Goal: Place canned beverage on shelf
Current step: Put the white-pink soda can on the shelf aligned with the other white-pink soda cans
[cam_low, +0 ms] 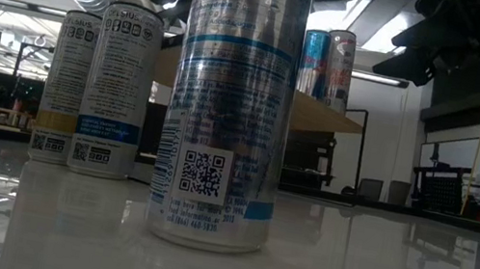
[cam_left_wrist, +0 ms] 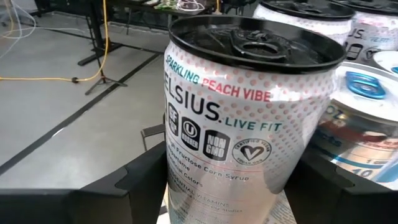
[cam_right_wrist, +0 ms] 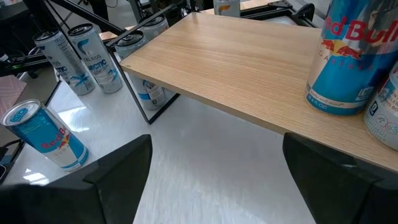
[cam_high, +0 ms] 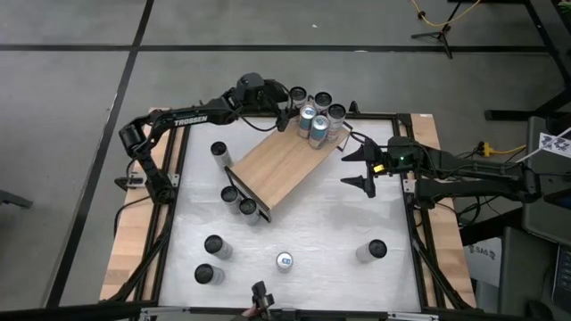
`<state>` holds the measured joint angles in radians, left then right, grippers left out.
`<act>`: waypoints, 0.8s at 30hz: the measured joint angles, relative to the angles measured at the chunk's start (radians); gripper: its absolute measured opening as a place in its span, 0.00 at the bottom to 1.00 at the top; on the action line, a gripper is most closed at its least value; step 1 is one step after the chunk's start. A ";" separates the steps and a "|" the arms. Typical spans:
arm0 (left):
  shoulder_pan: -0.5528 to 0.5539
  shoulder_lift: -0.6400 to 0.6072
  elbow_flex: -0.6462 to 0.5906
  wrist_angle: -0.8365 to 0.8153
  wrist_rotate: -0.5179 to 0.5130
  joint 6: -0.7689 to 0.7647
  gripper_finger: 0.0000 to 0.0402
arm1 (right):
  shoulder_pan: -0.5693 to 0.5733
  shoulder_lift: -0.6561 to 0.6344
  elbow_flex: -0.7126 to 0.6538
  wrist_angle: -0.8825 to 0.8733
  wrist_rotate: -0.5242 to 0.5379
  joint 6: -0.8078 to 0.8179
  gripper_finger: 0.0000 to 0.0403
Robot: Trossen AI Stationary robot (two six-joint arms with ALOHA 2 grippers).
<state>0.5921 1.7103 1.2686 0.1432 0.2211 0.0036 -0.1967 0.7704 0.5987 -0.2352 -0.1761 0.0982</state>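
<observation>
1. currently straddling a celsius can (cam_left_wrist: 249, 118) at the shelf (cam_high: 284, 166) far end: left gripper (cam_high: 284, 119), jaws apart.
2. risks nudging crowded neighbour cans (cam_high: 323, 118) off the edge.
3. waiting beside the shelf, spread wide: right gripper (cam_high: 364, 169).

Shelf (cam_right_wrist: 249, 62): light wood board, matt, fine grain, thin black metal frame. Surface (cam_right_wrist: 205, 162): white, smooth, glossy, mirrors the cans. Peach can (cam_left_wrist: 249, 118): glossy printed metal, black lid. Blue can (cam_right_wrist: 348, 56): shiny metal. Left pincer (cam_left_wrist: 224, 186) fingers: dark matt plastic.
</observation>
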 joint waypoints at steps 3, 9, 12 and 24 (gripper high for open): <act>-0.003 0.001 0.000 0.000 0.000 0.000 0.68 | 0.000 0.000 0.000 0.000 0.000 0.000 0.88; -0.007 0.002 0.000 0.000 -0.022 0.000 0.70 | 0.000 0.000 0.000 0.000 0.000 0.000 0.88; -0.011 0.002 0.000 0.000 -0.042 0.000 0.70 | 0.000 0.000 0.000 0.000 0.000 0.000 0.88; -0.011 0.002 0.000 0.016 -0.047 -0.001 0.74 | 0.000 0.000 0.000 0.000 0.000 0.000 0.88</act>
<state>0.5812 1.7123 1.2690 0.1592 0.1741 0.0025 -0.1967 0.7704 0.5987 -0.2352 -0.1761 0.0982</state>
